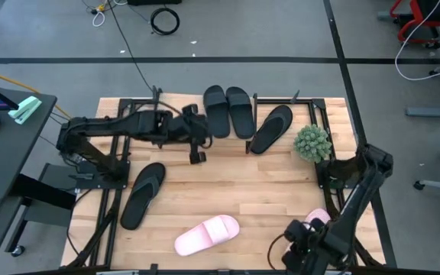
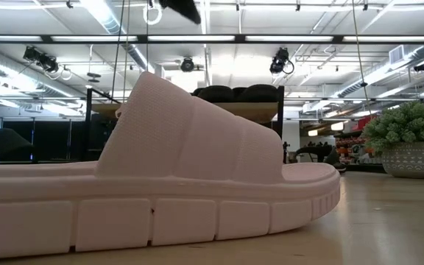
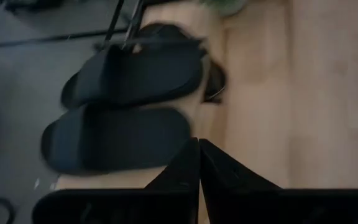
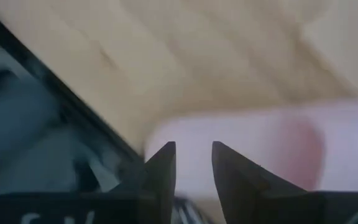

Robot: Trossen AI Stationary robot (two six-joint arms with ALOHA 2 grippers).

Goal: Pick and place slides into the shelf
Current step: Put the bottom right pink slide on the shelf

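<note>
While left hand [image 1: 197, 155] hangs empty, two slides [image 1: 228, 111] shelved

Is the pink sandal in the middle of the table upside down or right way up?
Right way up. The pink sandal lies flat on its sole on the table, with its wide strap arching on top, clearest in the low view.

The light wooden bench [image 1: 281, 191] shows pale planks with visible grain and a smooth, faintly satin finish. At six o'clock on it lies a pale pink rubber slide [image 1: 207, 234], matt, its wide strap finely pebbled and its sole wall moulded in smooth blocks in the low view. The black rubber slides [image 1: 228, 111] at twelve o'clock look matt and smooth, resting on the light wood plank top of the black metal-framed shelf [image 1: 300, 101]. The left arm's black fingers [image 3: 185, 174] look like hard, dull plastic. At two o'clock, a green potted plant [image 1: 312, 143] sits in a rough, woven-patterned pot.
</note>
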